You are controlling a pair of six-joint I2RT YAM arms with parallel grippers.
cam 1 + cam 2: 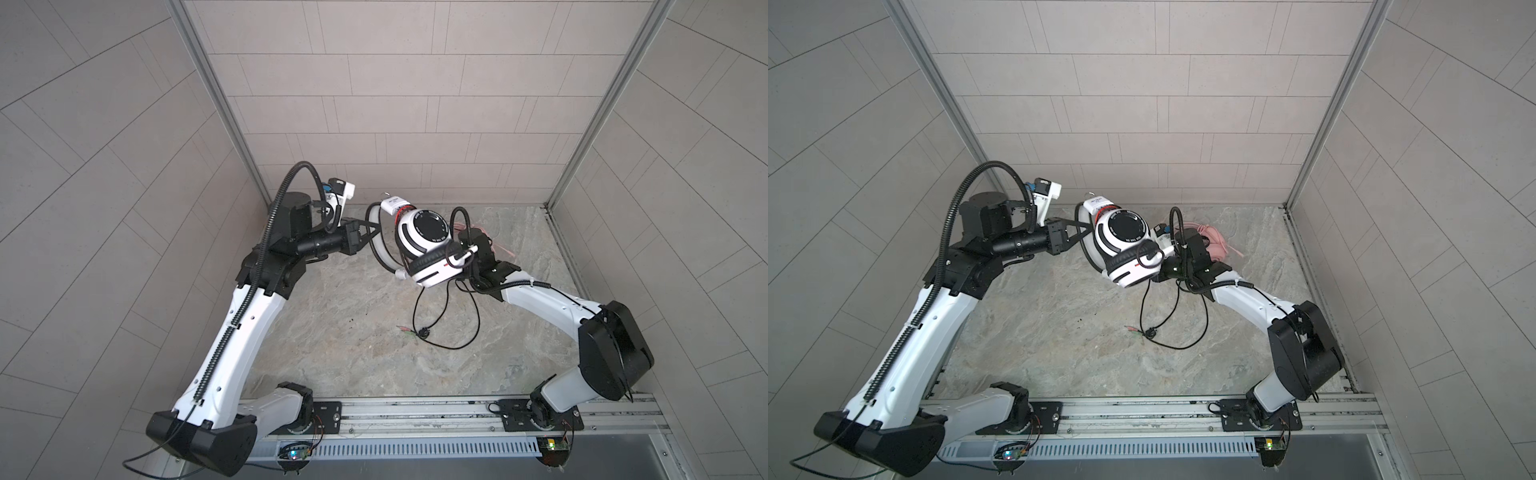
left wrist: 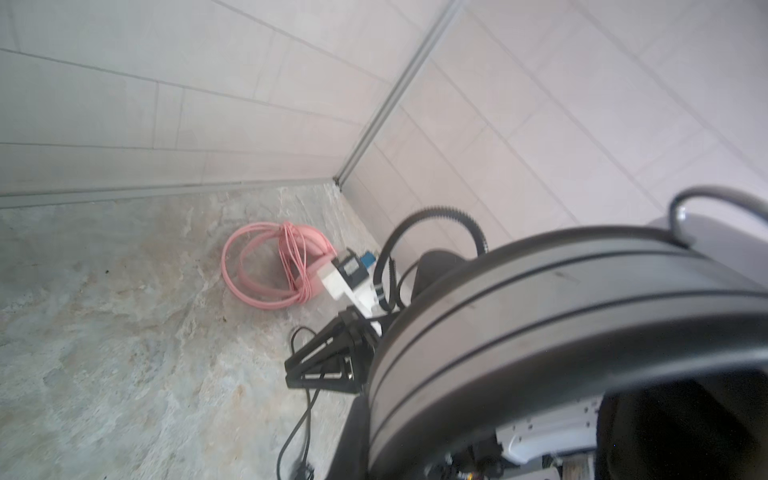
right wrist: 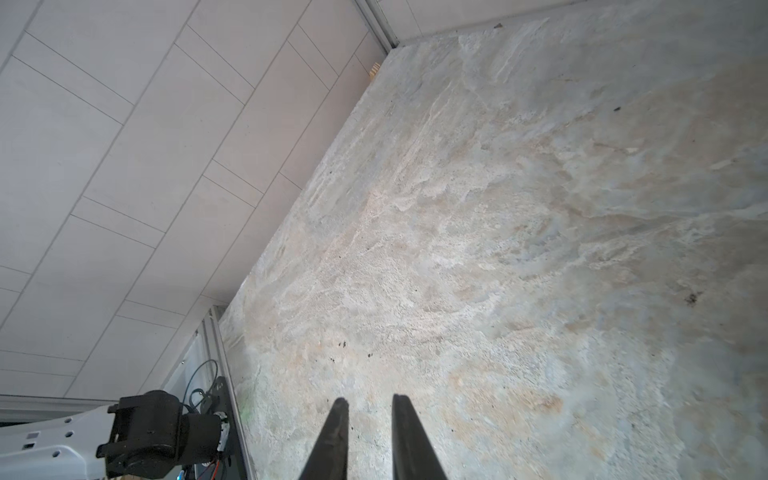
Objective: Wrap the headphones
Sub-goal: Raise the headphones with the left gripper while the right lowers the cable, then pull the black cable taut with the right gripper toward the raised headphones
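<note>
Left tool [image 1: 377,231]: closed on the white headband [image 1: 379,249] of the white-and-black headphones [image 1: 424,235]. In both top views the headset sits just above the middle of the frame, between the two arms. It appears raised off the surface [image 1: 353,353]. One ear cup faces the camera, showing its round black centre. The second cup [image 1: 432,276], with a black cushion, lies below it and to the right.

Right tool [image 3: 371,399]: jaws stand narrowly apart with nothing between them, per the right wrist view. In the top views this tool is hidden behind the lower ear cup, so contact with the headset cannot be confirmed.

Black cable [image 1: 449,332]: hangs from the lower cup and runs down to the surface. It lies there in a loose, unwrapped loop just below the middle of the frame. Its plug [image 1: 424,331] rests at the left end of that loop.

Pink headphones [image 1: 1214,245]: on the surface, right of centre in a top view, behind the right arm's wrist and partly hidden by it. The left wrist view shows the pink cable [image 2: 293,266] wound in several turns around the pink headset.
</note>
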